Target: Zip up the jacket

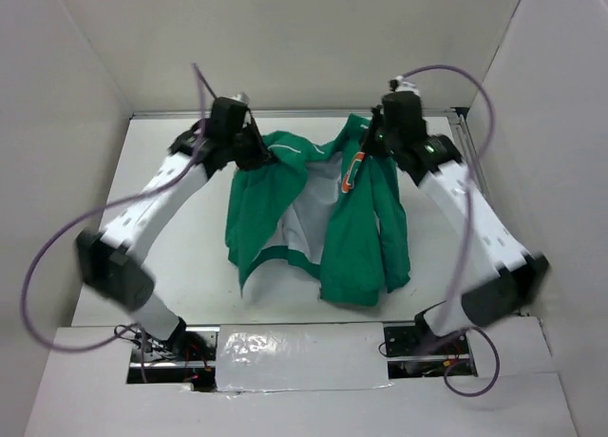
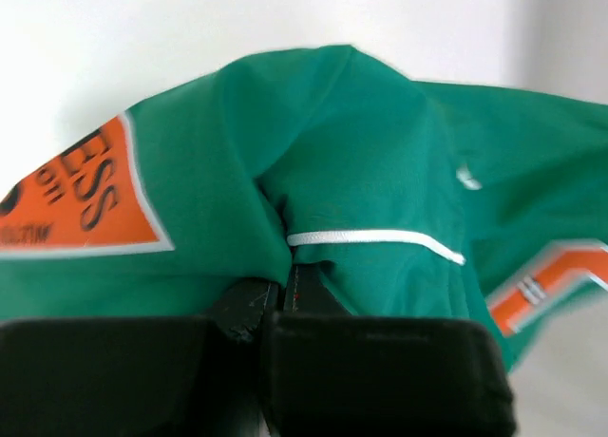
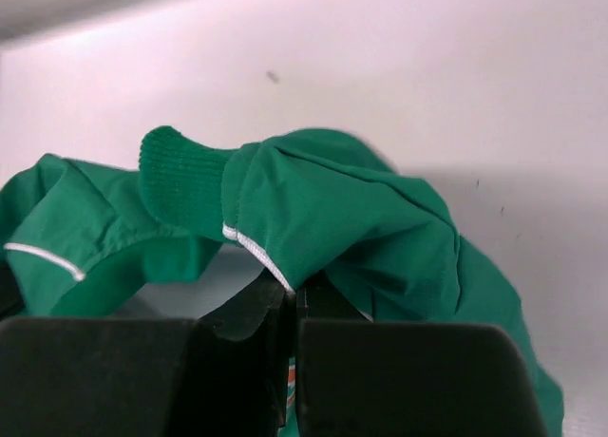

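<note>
Left gripper pinches one shoulder of the jacket, jaws closed on cloth. Right gripper clamps the other shoulder; the front lies open.

Bright, even light; the jacket blurs close up, casting faint shadows.

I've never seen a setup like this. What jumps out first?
The bright green jacket catches the eye, spread open mid-table with its grey lining showing. Two black-and-white arms curve in from the sides, and the left gripper and right gripper each pinch the jacket's far end, jaws closed on fabric. An orange patch stands out beside the right gripper.
</note>
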`<action>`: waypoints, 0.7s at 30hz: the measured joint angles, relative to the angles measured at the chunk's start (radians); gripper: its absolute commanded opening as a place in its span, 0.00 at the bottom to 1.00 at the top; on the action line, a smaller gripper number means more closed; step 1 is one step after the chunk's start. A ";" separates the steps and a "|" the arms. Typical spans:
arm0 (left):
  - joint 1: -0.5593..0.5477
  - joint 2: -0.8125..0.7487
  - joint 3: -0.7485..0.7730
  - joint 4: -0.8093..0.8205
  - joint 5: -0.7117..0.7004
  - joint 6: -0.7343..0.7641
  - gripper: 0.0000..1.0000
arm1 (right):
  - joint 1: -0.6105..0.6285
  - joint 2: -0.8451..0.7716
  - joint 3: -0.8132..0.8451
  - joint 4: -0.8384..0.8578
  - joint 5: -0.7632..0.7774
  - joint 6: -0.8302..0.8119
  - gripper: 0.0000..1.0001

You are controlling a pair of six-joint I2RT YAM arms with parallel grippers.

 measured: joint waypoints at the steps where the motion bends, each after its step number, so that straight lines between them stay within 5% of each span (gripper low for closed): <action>1: 0.026 0.109 0.024 -0.013 0.011 -0.003 0.34 | -0.035 0.093 0.000 0.016 -0.036 -0.001 0.15; 3: 0.066 0.342 0.131 -0.057 0.041 0.003 0.53 | -0.089 0.281 0.026 0.036 -0.085 -0.006 0.36; 4: 0.080 0.457 0.213 -0.090 0.052 0.006 0.70 | -0.111 0.379 0.062 0.035 -0.112 -0.010 0.46; 5: 0.096 0.581 0.329 -0.142 0.061 0.003 0.76 | -0.130 0.480 0.109 0.031 -0.142 -0.018 0.69; 6: 0.109 0.682 0.439 -0.187 0.063 0.002 0.99 | -0.145 0.555 0.146 0.029 -0.167 -0.029 0.89; 7: 0.116 0.732 0.503 -0.212 0.066 0.014 0.99 | -0.156 0.600 0.159 0.037 -0.192 -0.036 1.00; 10: 0.124 0.698 0.472 -0.218 0.076 0.034 0.99 | -0.151 0.571 0.091 0.044 -0.210 -0.053 1.00; 18: 0.114 0.051 -0.227 -0.043 0.126 0.059 0.99 | 0.006 0.035 -0.357 0.146 -0.215 -0.014 1.00; 21: 0.114 -0.067 -0.380 -0.038 0.111 0.047 0.99 | 0.089 -0.109 -0.533 0.165 -0.205 0.050 1.00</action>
